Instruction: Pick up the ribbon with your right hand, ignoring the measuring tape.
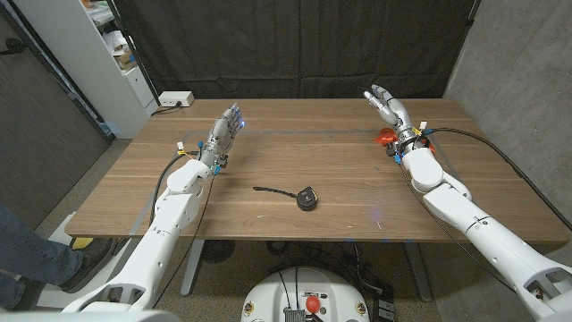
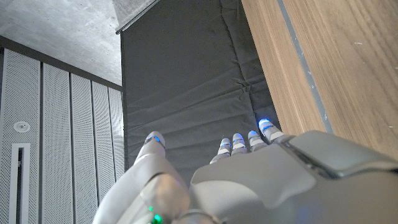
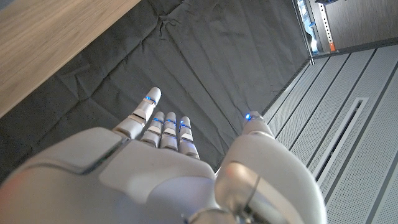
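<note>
A small red ribbon (image 1: 384, 137) lies on the wooden table (image 1: 295, 152) at the far right, just beside my right wrist and partly hidden by it. My right hand (image 1: 386, 105) is raised beyond the ribbon with its fingers straight and apart, holding nothing; the right wrist view shows the fingers (image 3: 163, 127) stretched toward the black curtain. A black measuring tape (image 1: 306, 197) with a short strip pulled out to its left lies near the table's front middle. My left hand (image 1: 225, 131) stands at the left of the table, fingers (image 2: 244, 143) extended, holding nothing.
A white power strip (image 1: 174, 99) lies at the table's far left corner. A white shelf unit (image 1: 107, 54) stands beyond the left edge and a black curtain (image 1: 295, 45) hangs behind. A person's leg (image 1: 31, 255) shows at the lower left.
</note>
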Controlling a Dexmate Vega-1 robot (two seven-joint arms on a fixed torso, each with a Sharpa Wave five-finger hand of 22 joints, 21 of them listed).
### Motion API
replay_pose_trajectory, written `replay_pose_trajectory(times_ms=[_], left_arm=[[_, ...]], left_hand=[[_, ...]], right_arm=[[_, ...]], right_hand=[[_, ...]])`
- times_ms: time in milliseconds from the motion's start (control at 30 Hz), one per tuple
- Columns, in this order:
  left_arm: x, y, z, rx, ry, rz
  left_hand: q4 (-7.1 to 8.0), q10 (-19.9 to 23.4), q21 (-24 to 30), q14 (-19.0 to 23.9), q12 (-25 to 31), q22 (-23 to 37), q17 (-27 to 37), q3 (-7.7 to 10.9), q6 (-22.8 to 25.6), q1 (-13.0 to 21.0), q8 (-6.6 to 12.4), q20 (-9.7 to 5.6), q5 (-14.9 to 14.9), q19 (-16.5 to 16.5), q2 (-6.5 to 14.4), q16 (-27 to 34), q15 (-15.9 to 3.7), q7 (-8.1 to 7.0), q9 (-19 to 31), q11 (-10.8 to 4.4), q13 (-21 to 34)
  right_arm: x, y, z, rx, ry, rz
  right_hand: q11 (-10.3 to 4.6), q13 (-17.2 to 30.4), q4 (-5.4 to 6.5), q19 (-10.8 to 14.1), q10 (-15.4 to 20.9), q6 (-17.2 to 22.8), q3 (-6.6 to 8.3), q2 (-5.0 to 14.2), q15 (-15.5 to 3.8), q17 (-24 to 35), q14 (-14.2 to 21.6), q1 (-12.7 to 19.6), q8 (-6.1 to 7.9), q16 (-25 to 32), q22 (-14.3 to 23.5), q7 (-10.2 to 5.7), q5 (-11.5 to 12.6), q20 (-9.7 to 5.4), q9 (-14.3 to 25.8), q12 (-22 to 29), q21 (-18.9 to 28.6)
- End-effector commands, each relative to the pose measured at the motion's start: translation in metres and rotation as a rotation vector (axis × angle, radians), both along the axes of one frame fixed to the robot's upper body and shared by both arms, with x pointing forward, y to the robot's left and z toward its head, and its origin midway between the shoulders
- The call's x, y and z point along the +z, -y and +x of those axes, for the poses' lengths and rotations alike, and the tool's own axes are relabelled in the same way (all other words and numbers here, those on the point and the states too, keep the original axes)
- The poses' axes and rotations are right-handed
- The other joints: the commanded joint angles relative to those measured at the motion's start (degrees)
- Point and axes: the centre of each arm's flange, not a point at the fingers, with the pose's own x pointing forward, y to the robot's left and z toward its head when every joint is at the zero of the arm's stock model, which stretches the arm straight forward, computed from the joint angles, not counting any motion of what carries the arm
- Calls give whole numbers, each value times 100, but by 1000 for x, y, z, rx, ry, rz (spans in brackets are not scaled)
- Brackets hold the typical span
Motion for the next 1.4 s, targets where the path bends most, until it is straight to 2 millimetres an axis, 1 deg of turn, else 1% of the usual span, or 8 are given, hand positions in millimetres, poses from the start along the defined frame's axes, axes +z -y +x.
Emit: replay_pose_trajectory(times_ms=[33, 433, 767, 833, 867, 933, 1167, 1400], left_arm=[[0, 0, 1, -7, -1, 11], [6, 2, -2, -8, 10, 19], [9, 4, -4, -5, 13, 28], [10, 4, -4, -5, 12, 28], [10, 4, -4, -5, 12, 27], [10, 4, -3, -3, 11, 28], [11, 5, -2, -9, 14, 28], [8, 5, -1, -12, 11, 24]], left_hand=[[-41, -79, -14, -410, -9, 20, 26, 2, 13, 49, 30, 13, -21, -999, 24, -9, 30, 8, 21, -1, 34], [-52, -79, -49, -416, -11, 22, 27, 0, 21, 50, 29, 41, -25, -1002, 31, -10, 31, 16, 21, 5, 34], [-66, -98, -95, -420, -21, 24, 27, -3, 37, 51, 30, 11, -29, -1009, 39, -10, 77, 53, 22, 72, 35], [-68, -98, -101, -421, -21, 24, 27, -3, 48, 51, 33, 11, -30, -1006, 41, -10, 81, 60, 22, 84, 35], [-73, -96, -114, -417, -21, 24, 27, -5, 49, 51, 31, 6, -31, -1001, 43, -8, 92, 122, 22, 125, 35], [-77, -98, -119, -412, -22, 25, 27, -6, 63, 51, 35, -21, -32, -981, 45, -6, 116, 149, 22, 156, 35], [-86, -90, -131, -396, -20, 24, 26, -8, 69, 51, 33, -65, -33, -939, 50, 0, 141, 172, 22, 186, 34], [-93, -92, -154, -400, -21, 24, 26, -10, 66, 52, 28, -32, -34, -941, 53, -2, 145, 173, 22, 178, 34]], right_arm=[[0, -1, -5, -57, 30, -39], [7, 3, -12, -128, 67, -89], [15, 10, -17, -209, 79, -155], [15, 11, -18, -223, 76, -164], [15, 12, -18, -228, 75, -166], [15, 13, -19, -237, 76, -167], [15, 16, -22, -280, 74, -201], [14, 16, -21, -343, 61, -263]], right_hand=[[-5, 30, -42, 20, 62, 48, 4, -8, 16, 8, -3, 81, 26, -10, 28, -42, 29, -64, 9, -9, -24], [-28, 33, -56, 39, 90, 60, -1, -15, -2, 9, 13, 85, 25, -13, 28, -54, 42, -69, 10, -16, -60], [-38, 35, -75, 74, 143, 88, 1, -15, -42, 8, 50, 99, 30, -8, 28, -69, 61, -84, 10, -12, -92], [-43, 36, -78, 78, 144, 91, 5, -9, -37, 8, 49, 106, 30, -10, 28, -75, 64, -85, 11, -14, -97], [-43, 36, -81, 80, 145, 93, 8, -5, -35, 7, 50, 111, 31, -10, 28, -75, 65, -83, 11, -15, -99], [-45, 36, -87, 79, 147, 95, 16, 5, -33, 6, 51, 124, 31, -12, 29, -77, 69, -83, 11, -17, -106], [-48, 37, -123, 91, 153, 104, 48, 39, -31, 1, 47, 188, 31, -22, 28, -83, 85, -82, 11, -26, -132], [-64, 38, -172, 88, 149, 111, 81, 62, -24, -8, 53, 266, 30, -32, 28, -90, 101, -59, 11, -42, -170]])
